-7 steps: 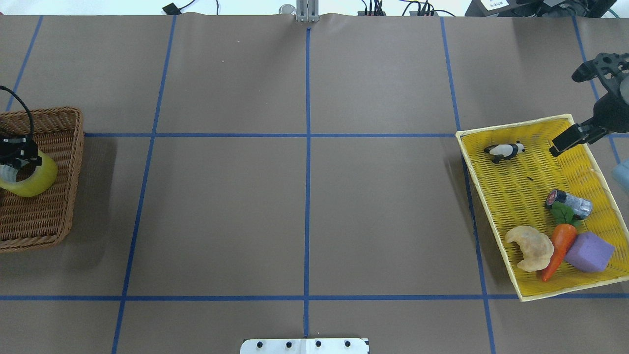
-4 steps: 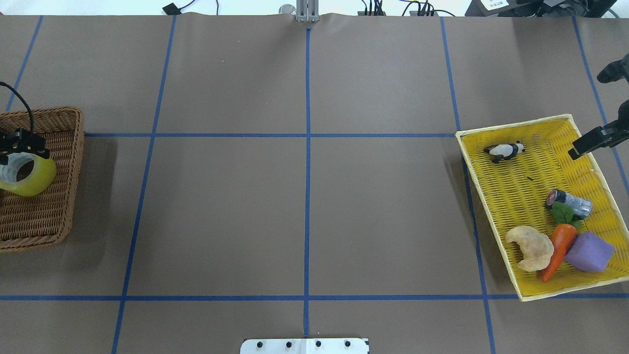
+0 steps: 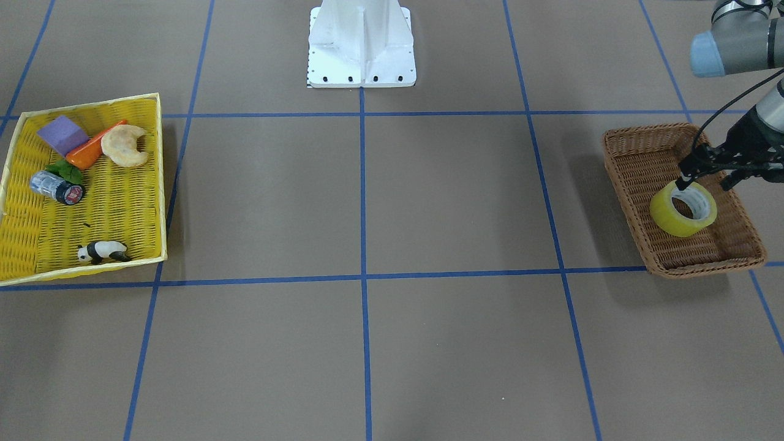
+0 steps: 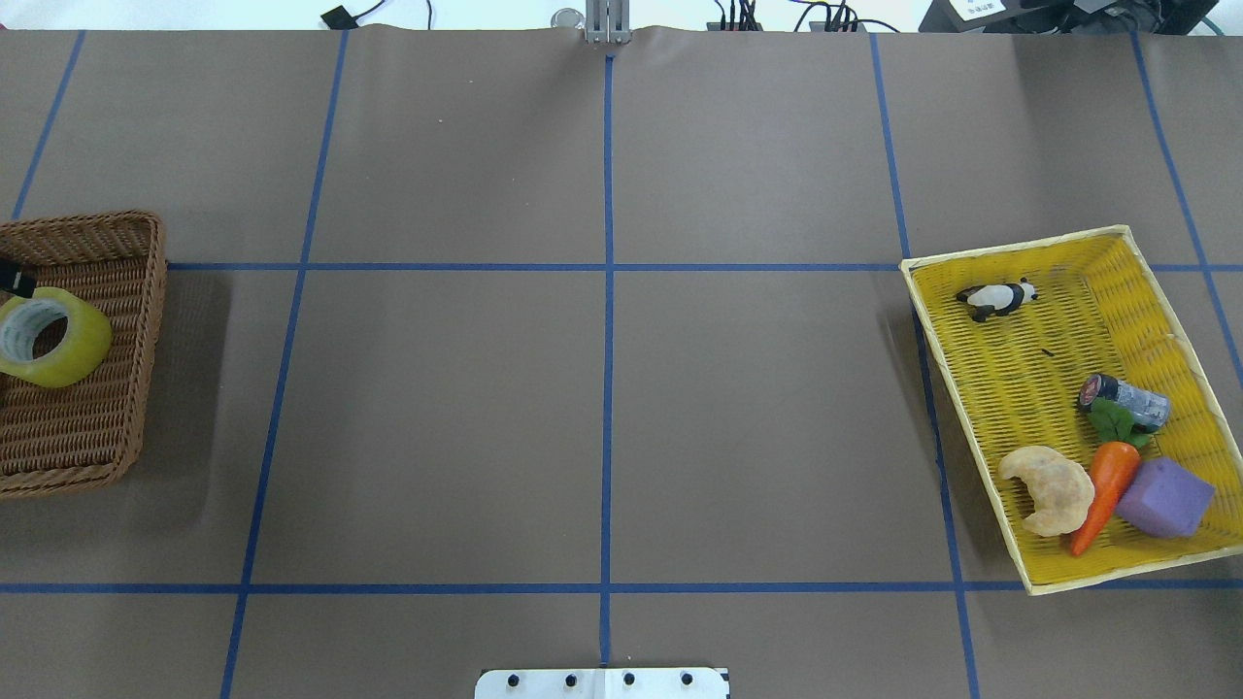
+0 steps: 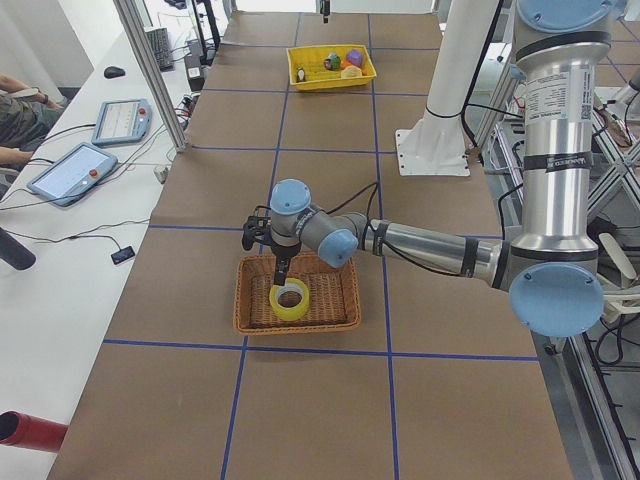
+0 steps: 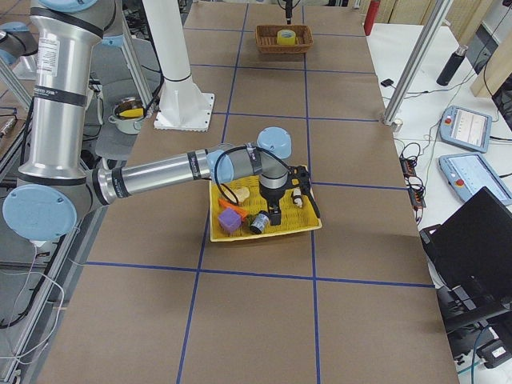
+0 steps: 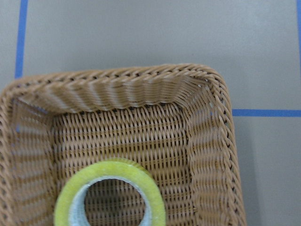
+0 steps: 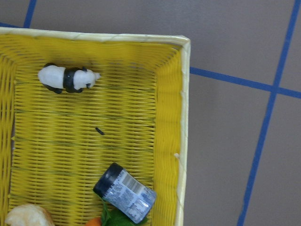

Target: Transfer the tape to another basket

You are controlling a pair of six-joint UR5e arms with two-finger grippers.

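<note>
The yellow tape roll [image 3: 664,214] rests tilted inside the brown wicker basket [image 3: 631,153]. In the overhead view the tape [image 4: 83,340] lies in the basket [image 4: 107,427] at the left edge. My left gripper [image 3: 706,180] is open just above the roll, its fingers spread to either side and not holding it. The left wrist view shows the tape [image 7: 110,172] and the basket wall [image 7: 122,89] below, with no fingers in view. My right gripper [image 6: 274,214] hangs over the yellow tray [image 6: 308,226]; it is open.
The shallow yellow tray [image 4: 1020,359] at the right holds a panda figure [image 4: 995,299], a small can [image 4: 1126,400], a croissant [image 4: 1049,490], a carrot [image 4: 1107,485] and a purple block [image 4: 1165,497]. The robot base [image 3: 361,43] stands at mid table.
My left gripper has let go of the tape and risen straight up, a fingertip still showing at the overhead view's left edge; the tape stays in the basket. The right arm has moved out of the overhead view.
</note>
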